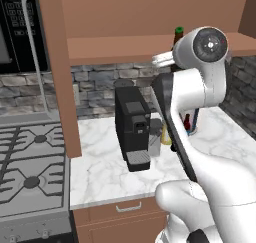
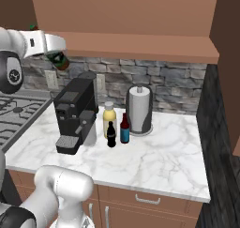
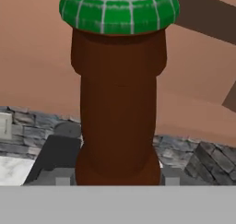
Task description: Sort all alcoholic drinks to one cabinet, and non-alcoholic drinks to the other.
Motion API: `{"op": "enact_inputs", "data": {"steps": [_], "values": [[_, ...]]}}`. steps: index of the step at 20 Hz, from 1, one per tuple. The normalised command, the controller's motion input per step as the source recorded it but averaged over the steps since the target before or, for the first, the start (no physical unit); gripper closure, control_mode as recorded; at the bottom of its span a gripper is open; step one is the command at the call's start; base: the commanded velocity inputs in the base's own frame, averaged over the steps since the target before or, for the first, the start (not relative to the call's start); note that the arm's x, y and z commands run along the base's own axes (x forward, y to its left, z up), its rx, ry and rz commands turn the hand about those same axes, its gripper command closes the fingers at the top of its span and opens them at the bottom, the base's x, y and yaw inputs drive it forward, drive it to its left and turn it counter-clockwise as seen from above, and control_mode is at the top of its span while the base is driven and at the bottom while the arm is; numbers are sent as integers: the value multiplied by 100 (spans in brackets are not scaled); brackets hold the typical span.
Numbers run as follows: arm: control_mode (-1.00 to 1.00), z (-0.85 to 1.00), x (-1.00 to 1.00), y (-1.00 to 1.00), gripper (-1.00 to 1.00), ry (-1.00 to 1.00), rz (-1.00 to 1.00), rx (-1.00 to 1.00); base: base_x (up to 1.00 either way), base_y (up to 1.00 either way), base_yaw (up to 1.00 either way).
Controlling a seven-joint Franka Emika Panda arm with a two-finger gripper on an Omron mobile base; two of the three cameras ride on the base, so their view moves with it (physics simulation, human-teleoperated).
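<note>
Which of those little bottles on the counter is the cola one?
Find the paper towel roll standing on the marble counter. Three bottles cluster just left of it. The cola bottle is the front one: smallest, black, unlike the yellow bottle and blue bottle.

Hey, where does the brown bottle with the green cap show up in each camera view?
Left base view: the brown bottle's green cap and neck peek above the arm's round joint, upper right, at the cabinet shelf.
Right base view: at upper left, under the white hand; its green label shows.
Hand view: the neck rises centre frame.
Shared landmark: black coffee machine.
</note>
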Motion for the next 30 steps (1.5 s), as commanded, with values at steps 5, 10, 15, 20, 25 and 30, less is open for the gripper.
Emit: {"op": "enact_inputs", "data": {"steps": [5,10,15,20,25,30], "values": [[-100,38,25,2,100,2,1,13,0,0,0],[-100,0,70,25,100,2,5,4,0,0,0],[-100,-3,86,24,100,0,1,0,0,0,0],[-100,-24,88,3,100,0,0,0,0,0,0],[-100,-34,88,0,100,0,1,0,0,0,0],[-100,-21,73,0,100,0,3,0,0,0,0]]}}
